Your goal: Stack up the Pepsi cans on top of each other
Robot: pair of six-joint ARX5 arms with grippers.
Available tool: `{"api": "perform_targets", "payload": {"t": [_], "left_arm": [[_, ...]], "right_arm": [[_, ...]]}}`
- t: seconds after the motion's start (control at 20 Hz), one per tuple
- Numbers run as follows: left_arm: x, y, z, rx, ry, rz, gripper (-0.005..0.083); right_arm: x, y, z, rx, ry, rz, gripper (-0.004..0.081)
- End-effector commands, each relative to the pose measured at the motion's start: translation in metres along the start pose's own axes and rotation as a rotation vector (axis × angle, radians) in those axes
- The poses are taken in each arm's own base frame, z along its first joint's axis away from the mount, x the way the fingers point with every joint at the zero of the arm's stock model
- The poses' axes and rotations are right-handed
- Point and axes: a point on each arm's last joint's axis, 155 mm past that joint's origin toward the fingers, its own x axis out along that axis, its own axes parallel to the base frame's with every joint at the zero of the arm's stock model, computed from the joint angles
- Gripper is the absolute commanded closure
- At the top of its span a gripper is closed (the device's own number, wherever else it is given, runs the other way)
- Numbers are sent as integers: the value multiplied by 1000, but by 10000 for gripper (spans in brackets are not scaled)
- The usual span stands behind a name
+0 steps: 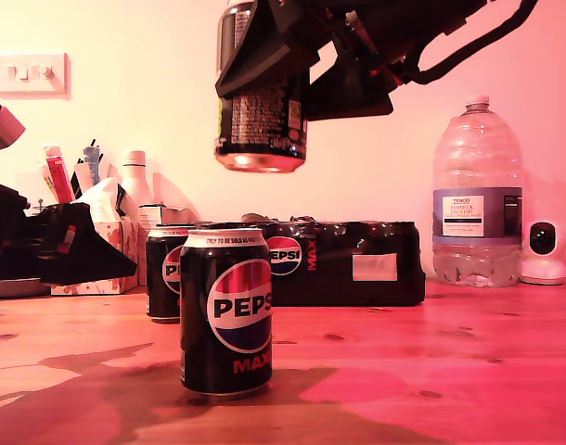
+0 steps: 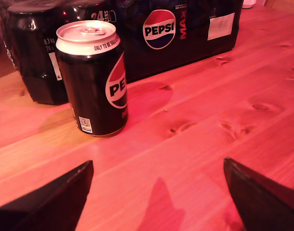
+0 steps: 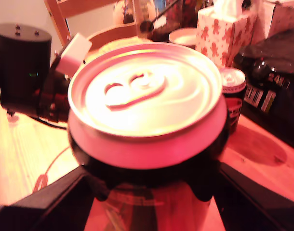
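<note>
No stack yet: my second pincer (image 1: 264,111) clamps one Pepsi Max can (image 1: 262,130) high above the near can (image 1: 225,311) on the surface (image 1: 404,362), a third can (image 1: 164,273) waits behind it, and my first pincer (image 2: 156,192) stands apart, empty.

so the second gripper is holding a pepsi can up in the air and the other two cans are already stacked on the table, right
Not quite. My second gripper does hold a Pepsi can in the air, but the exterior view shows the front can and rear can standing separately on the table, not stacked.

Wooden table (image 1: 469,362), two Pepsi cans (image 1: 225,313), multipack (image 1: 343,262), water bottle (image 1: 477,199)
</note>
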Motion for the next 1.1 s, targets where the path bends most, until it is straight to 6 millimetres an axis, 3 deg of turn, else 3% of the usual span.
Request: {"api": "perform_targets", "payload": {"t": [0.0,0.35,1.05], "left_arm": [[1,-2,-3,4,5,-8,-9],[1,-2,-3,4,5,-8,-9],[1,-2,1,10,-10,-7,-9]], "right_arm": [[0,3,14,-3,-52,10,405],[20,7,13,-14,-86,31,405],[44,8,-26,-15,14,47,405]]}}
